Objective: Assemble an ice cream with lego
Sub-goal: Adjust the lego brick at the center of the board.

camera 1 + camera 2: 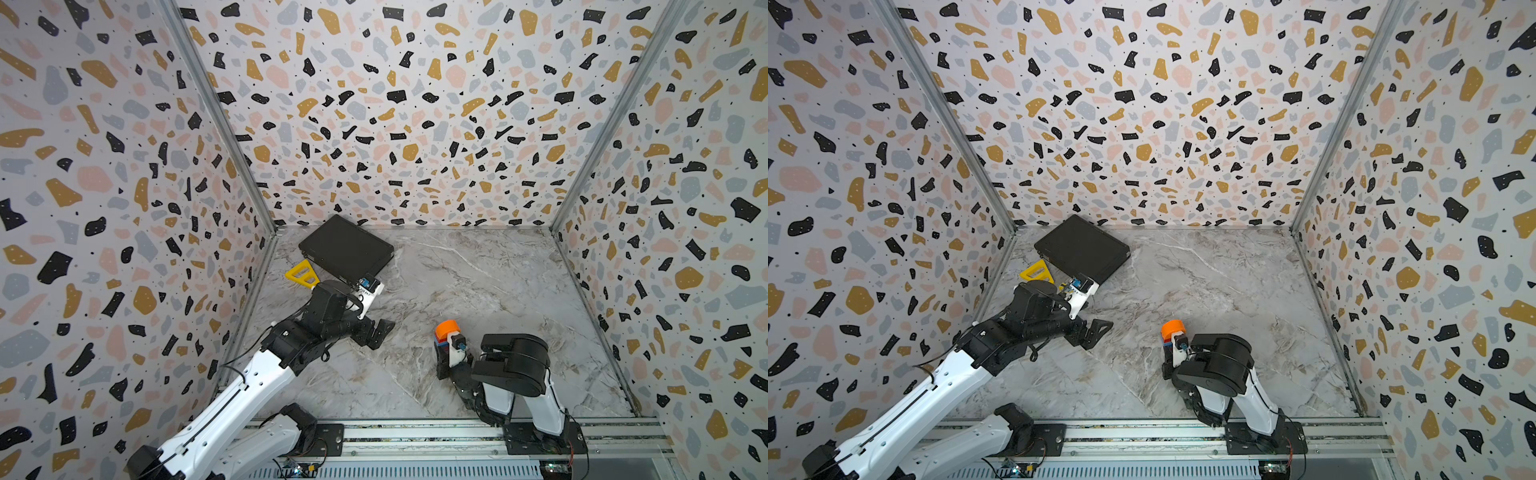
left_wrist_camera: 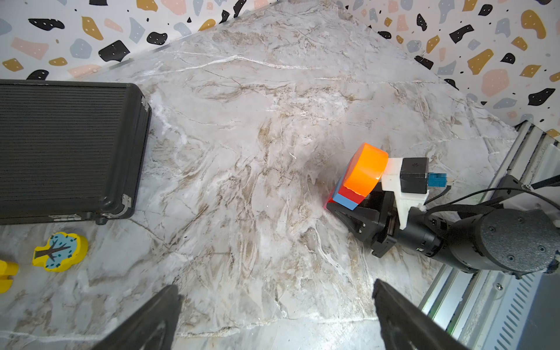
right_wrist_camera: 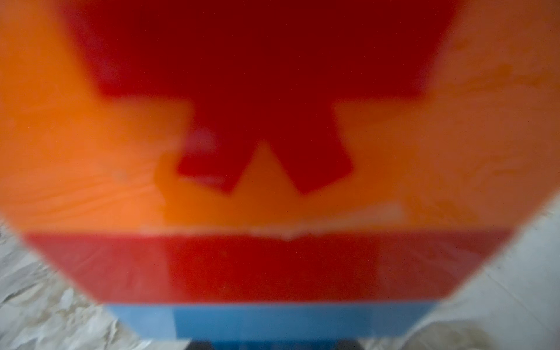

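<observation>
The right gripper (image 2: pixel 345 209) is clenched on the narrow stem of the small plastic-brick ice cream (image 2: pixel 362 174), orange dome over red and blue layers, near the grey marble tabletop's (image 2: pixel 242 151) front edge, while the left gripper (image 2: pixel 278 321), well apart, spreads its 2 jaws wide.

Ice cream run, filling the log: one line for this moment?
right gripper: shut on ice cream | left gripper: open, empty | ice cream: layers stacked
</observation>
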Available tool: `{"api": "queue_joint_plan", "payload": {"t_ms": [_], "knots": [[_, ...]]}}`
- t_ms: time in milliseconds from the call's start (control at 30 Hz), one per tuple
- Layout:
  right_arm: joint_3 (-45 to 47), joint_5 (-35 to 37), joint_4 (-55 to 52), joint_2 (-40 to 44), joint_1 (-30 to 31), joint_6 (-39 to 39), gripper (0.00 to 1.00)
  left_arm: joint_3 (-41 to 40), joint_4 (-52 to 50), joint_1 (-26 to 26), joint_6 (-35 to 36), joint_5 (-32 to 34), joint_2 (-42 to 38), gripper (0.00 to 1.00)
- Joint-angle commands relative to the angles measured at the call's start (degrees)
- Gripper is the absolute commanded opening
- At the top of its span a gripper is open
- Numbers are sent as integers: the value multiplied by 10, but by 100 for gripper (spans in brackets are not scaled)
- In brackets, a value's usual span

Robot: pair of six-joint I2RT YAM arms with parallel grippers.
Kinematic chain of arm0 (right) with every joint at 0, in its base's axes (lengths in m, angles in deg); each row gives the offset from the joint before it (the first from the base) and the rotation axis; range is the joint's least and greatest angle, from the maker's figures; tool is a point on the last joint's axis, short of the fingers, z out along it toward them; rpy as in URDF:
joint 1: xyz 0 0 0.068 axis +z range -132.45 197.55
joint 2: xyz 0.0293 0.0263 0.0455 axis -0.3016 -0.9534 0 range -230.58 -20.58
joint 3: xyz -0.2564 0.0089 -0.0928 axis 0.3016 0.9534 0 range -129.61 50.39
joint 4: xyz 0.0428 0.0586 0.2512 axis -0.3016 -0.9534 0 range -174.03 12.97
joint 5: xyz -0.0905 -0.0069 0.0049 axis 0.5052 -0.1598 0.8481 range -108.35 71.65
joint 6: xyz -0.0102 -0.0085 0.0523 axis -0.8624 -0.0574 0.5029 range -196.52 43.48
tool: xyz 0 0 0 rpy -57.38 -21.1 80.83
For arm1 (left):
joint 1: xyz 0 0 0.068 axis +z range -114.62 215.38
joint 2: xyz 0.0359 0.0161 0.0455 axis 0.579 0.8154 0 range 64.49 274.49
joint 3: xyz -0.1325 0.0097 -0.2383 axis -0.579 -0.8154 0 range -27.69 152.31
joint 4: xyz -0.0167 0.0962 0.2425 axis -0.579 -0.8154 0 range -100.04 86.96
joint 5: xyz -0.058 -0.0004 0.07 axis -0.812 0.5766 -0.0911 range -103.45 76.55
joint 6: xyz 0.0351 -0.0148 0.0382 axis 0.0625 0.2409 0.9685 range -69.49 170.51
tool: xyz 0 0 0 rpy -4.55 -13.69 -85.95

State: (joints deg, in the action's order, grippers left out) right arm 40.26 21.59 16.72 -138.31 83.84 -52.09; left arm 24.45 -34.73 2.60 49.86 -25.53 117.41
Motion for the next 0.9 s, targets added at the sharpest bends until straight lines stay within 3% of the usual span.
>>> {"api": "queue_joint_plan", "payload": {"t_ms": [0, 100, 200, 233, 400, 633, 867], "knots": [[44, -41, -153, 33, 4, 10, 2, 7, 3, 2, 0, 20, -11, 99], [35, -37, -320, 148, 3, 15, 1, 13, -3, 3, -3, 26, -17, 100], [-71, -37, -701, 298, 4, 23, 1, 13, -3, 3, -6, 27, -27, 100], [-104, -27, -784, 333, 4, 8, 0, 14, -3, 3, -7, 27, -30, 100], [-217, 13, -1031, 452, 3, -28, 0, 23, -13, 3, -11, 25, -33, 100], [-423, -15, -1300, 434, -35, -5, 1, 26, -20, 3, -17, 38, -43, 100], [-575, -147, -1450, 332, -119, 28, 2, 28, -32, 3, -25, 58, -41, 100]]}}
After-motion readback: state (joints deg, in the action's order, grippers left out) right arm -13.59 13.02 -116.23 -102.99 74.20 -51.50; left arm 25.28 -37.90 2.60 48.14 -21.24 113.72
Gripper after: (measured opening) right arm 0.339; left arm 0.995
